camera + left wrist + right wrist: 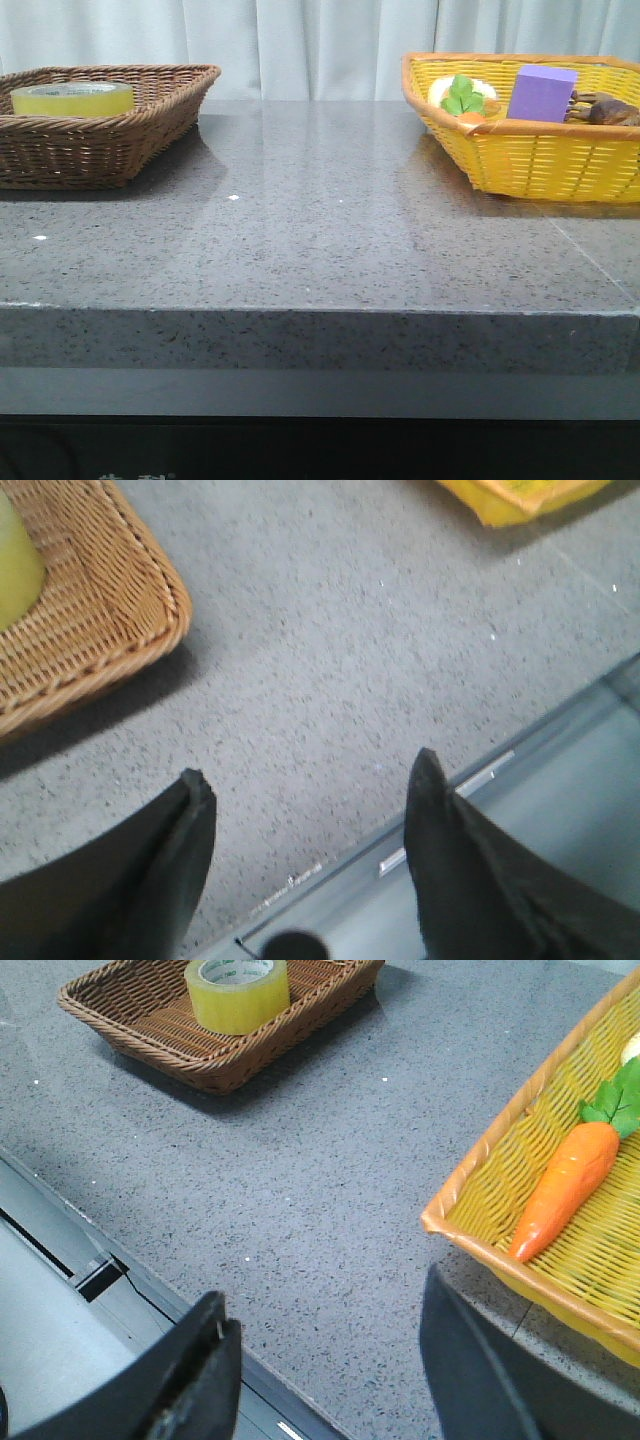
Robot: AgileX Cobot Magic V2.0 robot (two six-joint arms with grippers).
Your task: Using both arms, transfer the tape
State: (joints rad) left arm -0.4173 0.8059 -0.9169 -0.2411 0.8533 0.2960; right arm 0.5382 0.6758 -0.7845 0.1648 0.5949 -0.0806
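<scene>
Both grippers, left (310, 790) and right (325, 1315), hang part open and empty. I see the tape (72, 98) flat in the brown basket (150, 120), nearer my left arm.

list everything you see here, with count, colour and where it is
tape: 1, translucent yellow with a pale core and green print, lying flat in the brown basket
brown basket: 1, dark brown wicker, far left of the table
yellow basket: 1, yellow with an orange rim, far right of the table
purple block: 1, purple, standing in the yellow basket
carrot: 1, orange with green leaves, lying in the yellow basket
brown item: 1, dark brown, at the right end of the yellow basket, too unclear to name
table: 1, grey speckled stone
curtain: 1, pale grey, behind the table
left gripper: 1, black, open, over the table's near edge
right gripper: 1, black, open, over the table's near edge
</scene>
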